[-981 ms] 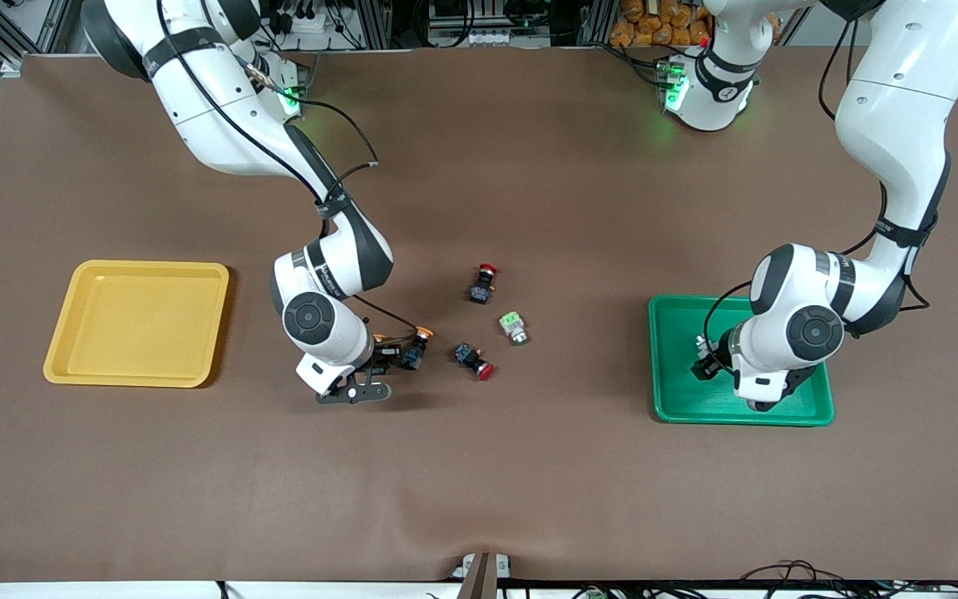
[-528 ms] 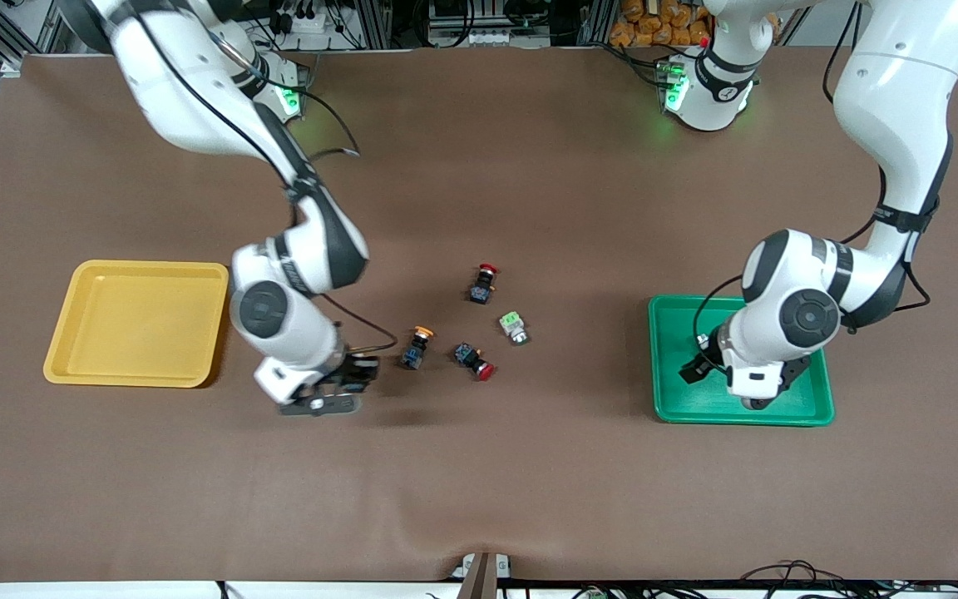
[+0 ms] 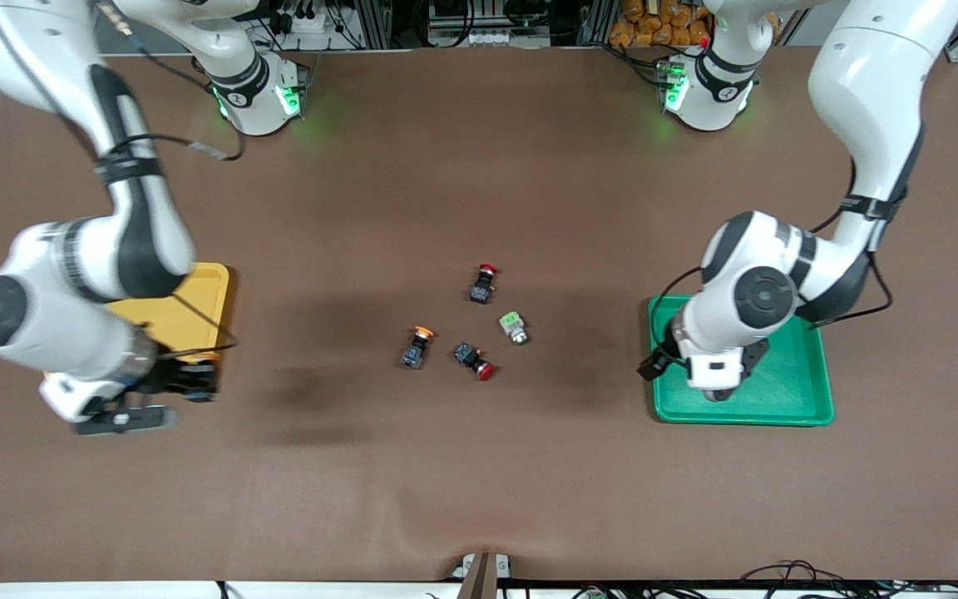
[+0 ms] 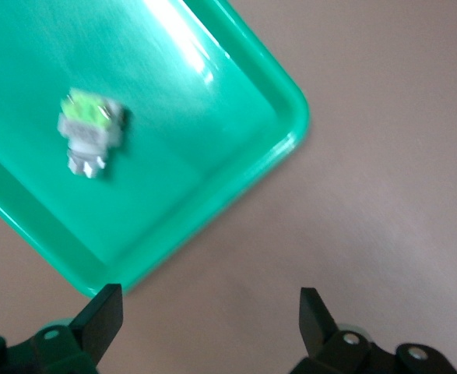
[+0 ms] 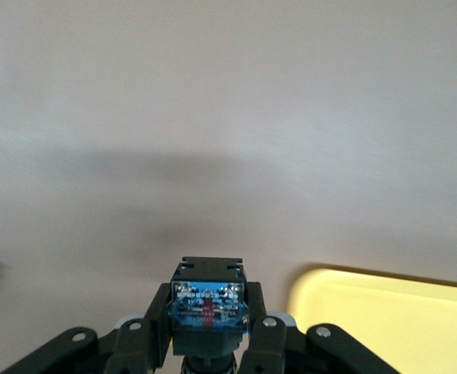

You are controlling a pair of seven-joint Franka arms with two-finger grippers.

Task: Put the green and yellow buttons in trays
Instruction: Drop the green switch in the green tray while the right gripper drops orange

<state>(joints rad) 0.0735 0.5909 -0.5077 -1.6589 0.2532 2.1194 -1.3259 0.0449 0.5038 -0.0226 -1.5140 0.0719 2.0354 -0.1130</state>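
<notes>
My right gripper (image 3: 193, 379) hangs over the yellow tray's (image 3: 206, 309) corner nearest the table's middle. It is shut on a dark-bodied button (image 5: 209, 293) with a blue label; its cap is hidden. In the right wrist view the gripper (image 5: 208, 313) clamps the button's body, with the tray's corner (image 5: 384, 312) beside it. My left gripper (image 3: 652, 364) stands open over the green tray's (image 3: 787, 391) rim, and the left wrist view shows that gripper (image 4: 209, 305) holding nothing. A green button (image 4: 90, 131) lies in the green tray (image 4: 236, 179). Another green button (image 3: 514, 327) and a yellow-capped button (image 3: 417, 345) lie mid-table.
Two red-capped buttons (image 3: 483, 283) (image 3: 476, 360) lie close to the green and yellow ones at mid-table. Both arms' bases stand along the table's edge farthest from the front camera. The brown mat has a slight ripple near the edge nearest the front camera.
The right arm swung from beside the yellow-capped button to the yellow tray's corner, carrying its button. The left gripper moved from over the green tray's inside toward its rim.
</notes>
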